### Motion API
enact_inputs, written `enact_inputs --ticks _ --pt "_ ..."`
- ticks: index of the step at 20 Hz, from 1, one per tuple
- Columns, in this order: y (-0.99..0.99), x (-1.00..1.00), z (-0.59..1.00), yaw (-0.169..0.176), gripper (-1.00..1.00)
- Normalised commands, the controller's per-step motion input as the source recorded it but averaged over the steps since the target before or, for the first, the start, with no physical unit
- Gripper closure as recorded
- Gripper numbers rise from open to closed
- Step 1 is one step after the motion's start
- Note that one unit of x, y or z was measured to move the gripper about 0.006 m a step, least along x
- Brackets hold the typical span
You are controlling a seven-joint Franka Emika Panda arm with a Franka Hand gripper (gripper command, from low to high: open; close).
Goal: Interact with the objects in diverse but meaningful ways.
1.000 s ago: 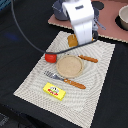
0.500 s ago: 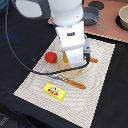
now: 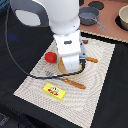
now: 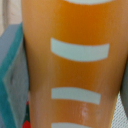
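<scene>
Exterior view: arm low over striped mat [image 3: 95, 75], gripper body covering bread [image 3: 64, 65]; claw state cannot tell. Tomato [image 3: 50, 57] just beside bread, toward exterior view's left. Stick [image 3: 75, 83] near yellow bar [image 3: 55, 91]. Grey pot [image 3: 90, 17] off mat, far back.

Wrist view: orange ridged bread [image 4: 75, 65] fills frame, white stripes across it; fingertips not distinguishable.

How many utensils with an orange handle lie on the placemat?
2: one near the yellow bar, one on the exterior view's right of the arm. The arm may hide more.
</scene>
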Motion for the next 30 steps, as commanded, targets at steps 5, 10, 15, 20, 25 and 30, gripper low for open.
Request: enact_inputs --ticks 5,10,15,20,25,30 --pt "0.2 0.41 -0.03 0.001 -1.0" --pt "0.35 0.41 0.12 0.0 -1.0" --pt "0.48 0.2 0.81 0.0 -1.0" --pt "0.6 0.15 1.0 -0.007 -1.0" --pt "0.69 0.01 0.56 -0.003 -1.0" --pt "0.66 -0.21 -0.08 0.005 -1.0"
